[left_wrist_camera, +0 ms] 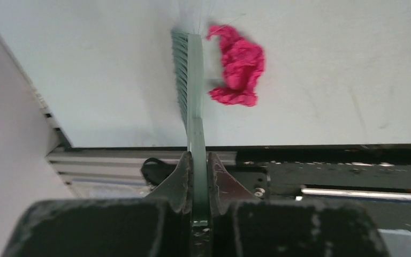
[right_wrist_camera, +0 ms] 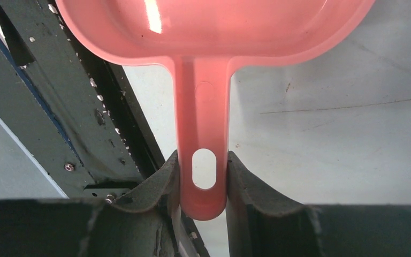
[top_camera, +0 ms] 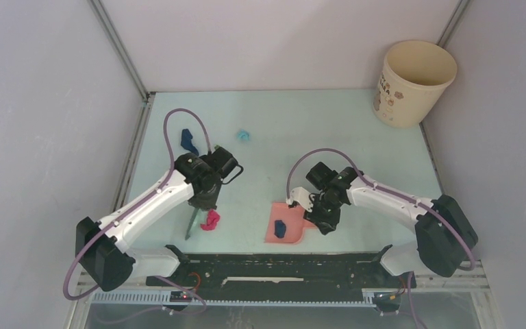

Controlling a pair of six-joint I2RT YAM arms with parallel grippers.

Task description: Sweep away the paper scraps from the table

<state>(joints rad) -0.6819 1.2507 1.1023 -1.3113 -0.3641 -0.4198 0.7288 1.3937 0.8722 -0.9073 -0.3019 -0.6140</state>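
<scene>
My left gripper is shut on the green hand brush, whose head rests on the table near its front edge. In the left wrist view the brush stands just left of a magenta paper scrap, which the top view shows right of the bristles. My right gripper is shut on the handle of the pink dustpan, which lies on the table. A dark blue scrap sits in the pan. Another dark blue scrap and a teal scrap lie further back.
A cream bucket stands at the back right corner. Grey walls close the table on three sides. The black rail runs along the near edge, just in front of the brush and the dustpan.
</scene>
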